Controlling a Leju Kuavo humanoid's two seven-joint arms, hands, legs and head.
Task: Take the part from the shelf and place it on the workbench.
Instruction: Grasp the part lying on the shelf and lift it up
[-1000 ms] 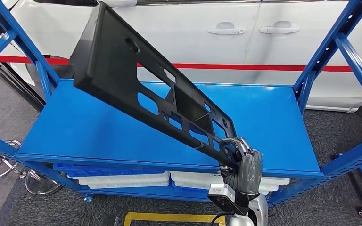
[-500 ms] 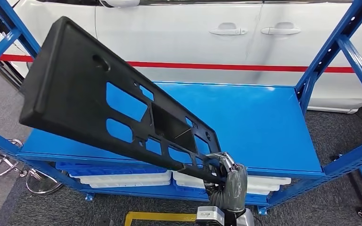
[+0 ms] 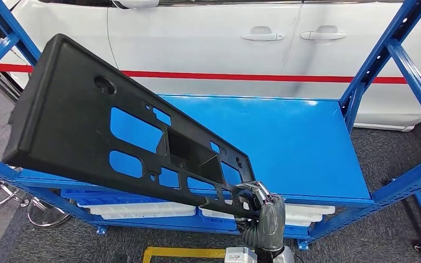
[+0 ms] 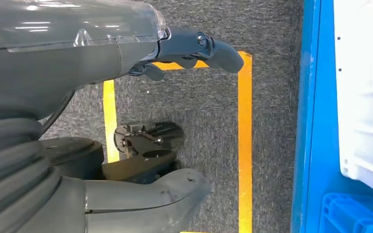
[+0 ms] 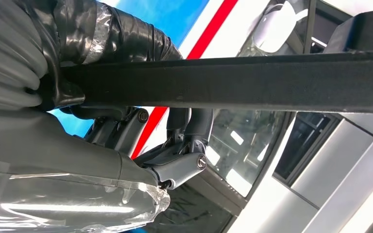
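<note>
A: Where is the long black plastic panel with cut-out windows (image 3: 126, 137)?

B: It is in the air, tilted, in front of the blue metal shelf rack (image 3: 301, 142). Its wide end is high on the left side and its narrow end is low, near the front edge of the shelf board.

A: Which hand holds it?

B: The right hand (image 3: 266, 216) grips the low narrow end. In the right wrist view the fingers (image 5: 189, 126) are closed around the edge of the panel.

A: And the left hand (image 4: 141, 121)?

B: It holds nothing. The thumb and the dark fingers (image 4: 213, 46) are apart, above grey carpet with yellow tape lines (image 4: 245, 145).

A: What is behind the rack?

B: A white car with a red stripe (image 3: 241, 44). White and blue plastic bins (image 3: 142, 208) lie on the lower level.
</note>
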